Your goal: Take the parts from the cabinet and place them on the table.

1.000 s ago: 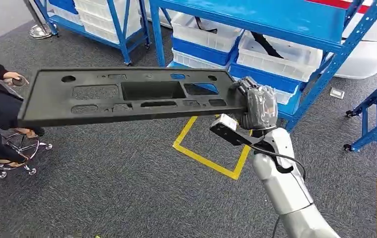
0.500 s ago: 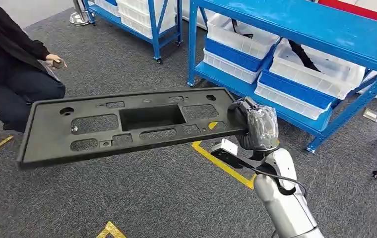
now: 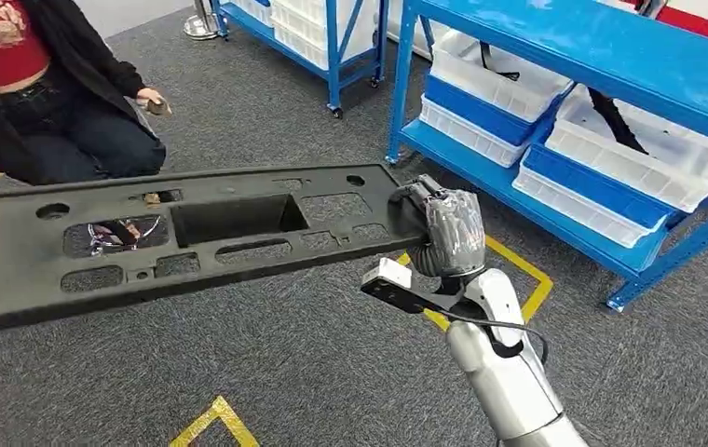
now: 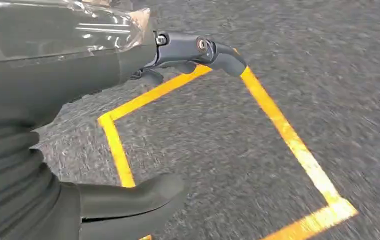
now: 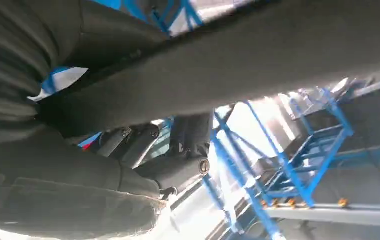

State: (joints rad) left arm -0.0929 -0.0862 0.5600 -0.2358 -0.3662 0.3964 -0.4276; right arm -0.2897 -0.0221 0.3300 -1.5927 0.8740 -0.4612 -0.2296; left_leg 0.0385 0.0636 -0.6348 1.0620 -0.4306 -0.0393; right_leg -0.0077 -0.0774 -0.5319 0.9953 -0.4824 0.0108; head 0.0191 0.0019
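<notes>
Carrying the long black perforated plastic panel (image 3: 183,233), the right hand (image 3: 443,233) has its fingers clamped on the panel's right end. The left hand (image 4: 73,150) hangs with fingers apart, holding nothing. Judging by this, the part is out of the cabinet; setting it on the table remains.

The silver right arm (image 3: 509,372) reaches forward from below, wrist bent upward. Its plastic-wrapped right hand (image 3: 448,233) grips the end of a long black moulded plastic panel (image 3: 173,237), held roughly level. The left hand (image 4: 78,125) holds nothing, fingers apart.

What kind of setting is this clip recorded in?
Likely a warehouse or factory storeroom: blue steel racks holding white and blue bins, yellow floor markings on grey carpet, and the right hand carrying a long black moulded panel.
</notes>
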